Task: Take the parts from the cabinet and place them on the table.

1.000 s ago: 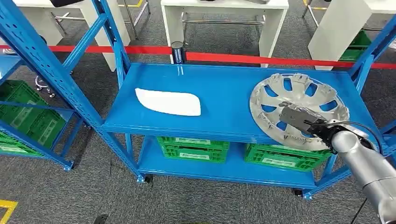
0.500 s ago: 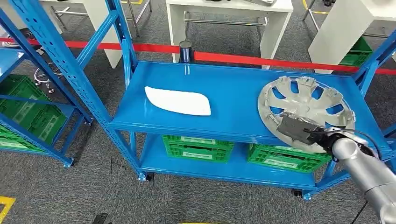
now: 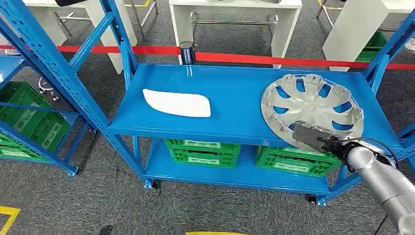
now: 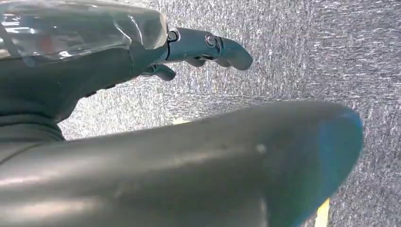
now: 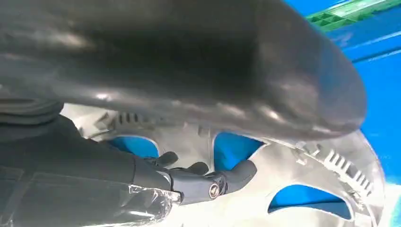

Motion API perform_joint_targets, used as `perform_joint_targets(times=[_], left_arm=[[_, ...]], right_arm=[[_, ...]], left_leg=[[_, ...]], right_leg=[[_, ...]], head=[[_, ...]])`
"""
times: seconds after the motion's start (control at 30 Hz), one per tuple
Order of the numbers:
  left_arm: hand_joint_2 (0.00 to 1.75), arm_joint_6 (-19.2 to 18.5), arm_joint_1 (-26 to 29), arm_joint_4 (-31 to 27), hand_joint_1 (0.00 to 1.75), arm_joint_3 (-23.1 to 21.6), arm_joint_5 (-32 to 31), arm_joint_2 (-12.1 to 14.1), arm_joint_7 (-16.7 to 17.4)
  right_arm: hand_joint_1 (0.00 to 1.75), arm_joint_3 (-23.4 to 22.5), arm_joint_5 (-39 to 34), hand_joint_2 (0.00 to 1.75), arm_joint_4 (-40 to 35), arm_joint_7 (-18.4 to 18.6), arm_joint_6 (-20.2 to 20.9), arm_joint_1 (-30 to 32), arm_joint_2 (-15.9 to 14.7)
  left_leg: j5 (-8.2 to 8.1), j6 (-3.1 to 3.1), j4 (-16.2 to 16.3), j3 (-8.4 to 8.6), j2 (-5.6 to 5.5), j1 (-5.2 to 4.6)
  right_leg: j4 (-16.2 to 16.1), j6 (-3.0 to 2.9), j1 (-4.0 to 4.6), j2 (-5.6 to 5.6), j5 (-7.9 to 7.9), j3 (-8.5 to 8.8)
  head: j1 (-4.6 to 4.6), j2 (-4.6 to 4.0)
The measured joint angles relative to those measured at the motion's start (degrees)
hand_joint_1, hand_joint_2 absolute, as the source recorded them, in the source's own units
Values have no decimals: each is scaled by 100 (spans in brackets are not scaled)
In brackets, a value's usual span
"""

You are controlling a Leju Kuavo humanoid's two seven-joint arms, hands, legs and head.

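Hubcap [image 3: 312, 108] right of frame, near rim hidden under right hand [image 3: 313, 137]; grasp unclear. Left hand [image 4: 203, 47] empty, fingers apart.

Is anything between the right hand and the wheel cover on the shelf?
Nothing visible. The right hand is already at the near rim of the wheel cover on the blue shelf, fingers against its spokes. The white part lies apart.

A silver hubcap [image 3: 313, 108] lies inner side up, well right of a flat white part [image 3: 177, 103].
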Motion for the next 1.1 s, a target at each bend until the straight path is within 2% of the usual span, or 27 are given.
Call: perform_joint_targets(times=[0.03, 0.07, 0.1, 0.2, 0.23, 0.27, 0.3, 0.33, 0.37, 0.4, 0.43, 0.47, 0.53, 0.57, 0.6, 0.63, 0.7, 0.77, 0.8, 0.83, 0.87, 0.9, 0.93, 0.97, 1.0, 1.07, 1.1], left_arm=[[0, 0, -3, 0, 0, 2, 0, 2, 0], [0, 0, -8, 0, 0, 7, 0, 20, 0], [0, -2, -12, -2, 0, 9, 0, 22, 2], [0, 0, -4, 0, 0, 24, 0, 35, 0], [0, 9, -5, 0, 0, 30, -4, 37, 0], [0, 13, -14, -2, 0, 33, -9, 33, 0], [0, 20, -16, -2, 0, 35, -11, 33, 0], [0, 17, -11, -2, 0, 37, -13, 33, 0], [0, 19, -5, -2, 0, 37, -18, 26, 0], [0, 17, -5, -2, 0, 37, -18, 22, 0], [0, 17, -4, -2, 0, 37, -24, 13, 0], [0, 17, -3, -2, 0, 37, -31, 7, 0], [0, 17, -3, -2, 0, 37, -61, -9, -2], [0, 17, -4, -2, 0, 37, -72, -13, -2], [0, 17, -6, -2, 0, 39, -81, -13, -7], [0, 17, -4, -2, 0, 42, -90, -16, -13], [0, 9, 3, -2, 0, 44, -103, -17, -17], [0, 4, 7, -2, 0, 48, -105, -11, -17], [0, 2, 8, -2, 0, 48, -105, -15, -20], [0, 2, 4, -2, 0, 50, -109, -15, -20], [0, 4, 11, -2, 0, 55, -111, -15, -20], [0, 4, 27, -2, 0, 55, -111, -17, -20], [0, 2, 41, 0, 0, 55, -111, -24, -20], [0, -4, 52, -2, 0, 55, -111, -28, -20], [0, -7, 53, -2, 0, 55, -111, -31, -20], [0, -15, 53, -2, 0, 57, -114, -28, -22], [0, -18, 50, 0, 0, 57, -114, -26, -28]], right_arm=[[0, 0, 2, 0, 0, 0, -2, -5, -4], [0, -4, 0, 0, 0, 0, -2, -9, -7], [0, -9, 0, 0, 0, 0, -4, -15, -13], [0, -4, -9, 0, 0, -7, -9, -21, 0], [0, -9, -9, 0, 0, -7, -11, -20, -15], [0, -11, -11, 0, 0, -9, -11, -19, -20], [0, -11, -11, 175, 2, -9, -11, -34, -33], [0, -13, -15, 175, 2, -11, -11, -37, -39], [0, -11, -15, 175, 4, -15, -9, -20, -39], [0, -9, -15, 175, 7, -17, -11, 7, -39], [0, -11, -26, 175, 7, -24, -15, 7, -39], [0, -11, -26, 175, 7, -24, -15, -1, -42], [0, -15, -22, 175, 4, -24, -26, -5, -63], [0, -20, -4, 175, 4, -22, -44, -10, -74], [0, -20, 11, 175, 4, -22, -66, -16, -76], [0, -26, 28, 175, -4, -22, -96, -5, -88], [0, -26, 48, 175, -4, -20, -136, 14, -90], [0, -26, 81, 175, -37, -13, -173, 2, -76], [0, -28, 87, 175, -50, -7, -181, 7, -72], [0, -28, 94, 175, -50, -4, -184, 8, -70], [0, -28, 94, 175, -50, -4, -184, 7, -66], [0, -26, 96, 175, -50, 0, -184, 12, -63], [0, -24, 96, 175, -50, 13, -184, 19, -59], [0, -24, 96, 175, -50, 24, -186, 24, -55], [0, -26, 96, 175, -50, 33, -192, 24, -55], [0, -35, 96, 175, -50, 46, -199, 25, -55], [0, -39, 96, 175, -50, 46, -201, 36, -55]], left_leg=[[198, 43, -565, 345, -4, -7], [253, 103, -1042, 640, -18, -28], [231, 93, -1098, 643, 5, -54], [269, 189, -1113, 582, 1, -116], [379, 236, -1205, 584, 4, -105], [479, 244, -1275, 630, 24, -67], [553, 302, -1306, 585, 24, -64], [580, 305, -1307, 540, 26, -71], [612, 312, -1303, 490, 29, -81], [637, 313, -1299, 449, 29, -86], [659, 309, -1292, 411, 29, -90], [674, 300, -1285, 388, 29, -88], [676, 284, -1240, 367, 23, -74], [664, 264, -1201, 355, 22, -73], [644, 223, -1157, 315, 13, -119], [652, 199, -1145, 292, 11, -116], [683, 151, -1151, 279, 9, -100], [609, 87, -1073, 207, -5, -81], [424, 33, -835, 119, -5, -69], [220, -1, -487, -33, -3, -39], [1, -33, -21, -244, -3, -11], [-148, -56, 381, -425, 0, 11], [-188, -68, 603, -522, -1, 27], [-81, -69, 536, -477, 0, 41], [109, -64, 234, -317, 0, 49], [558, -26, -747, 206, -5, 52], [522, -3, -1059, 377, -31, 36]], right_leg=[[-2, 17, 8, 5, 21, -12], [-2, 29, 6, 2, 47, -14], [-6, 81, 46, 2, 82, -36], [-64, 171, -4, -5, 160, -48], [-104, 222, 22, -4, 209, -54], [-9, 194, -3, -8, 131, -142], [297, 141, 11, -5, -118, -301], [702, 112, 13, -3, -333, -459], [1258, 99, 11, -2, -570, -664], [1621, 110, 9, -3, -704, -786], [1772, 147, 7, -5, -744, -806], [1606, 185, 7, -5, -695, -652], [594, 284, 4, -11, -411, 13], [89, 300, -5, -25, -311, 327], [-44, 225, 32, -19, -383, 394], [-53, 150, 25, -2, -342, 385], [-47, 107, 57, 2, -327, 369], [-76, 48, -11, 3, -289, 379], [-76, 40, -17, -1, -286, 377], [-75, -6, -17, -3, -271, 370], [-73, -6, -11, -4, -271, 354], [-72, -6, -7, -6, -269, 343], [-70, -8, -6, -6, -266, 335], [-70, -18, -7, -6, -258, 336], [-70, -15, -8, -5, -257, 338], [-71, -1, -8, -2, -248, 347], [-71, 20, 6, -1, -237, 338]], head=[[0, 0], [0, 0], [9, 0], [4, 0], [2, -2], [11, 0], [26, 0], [28, 0], [31, 0], [33, 0], [33, 0], [31, 0], [33, -2], [39, 0], [39, 0], [26, 0], [35, 0], [33, 0], [-8, 0], [-13, 0], [-11, 0], [-11, 0], [-13, 0], [-11, 0], [-13, 0], [-13, 0], [-9, 0]])
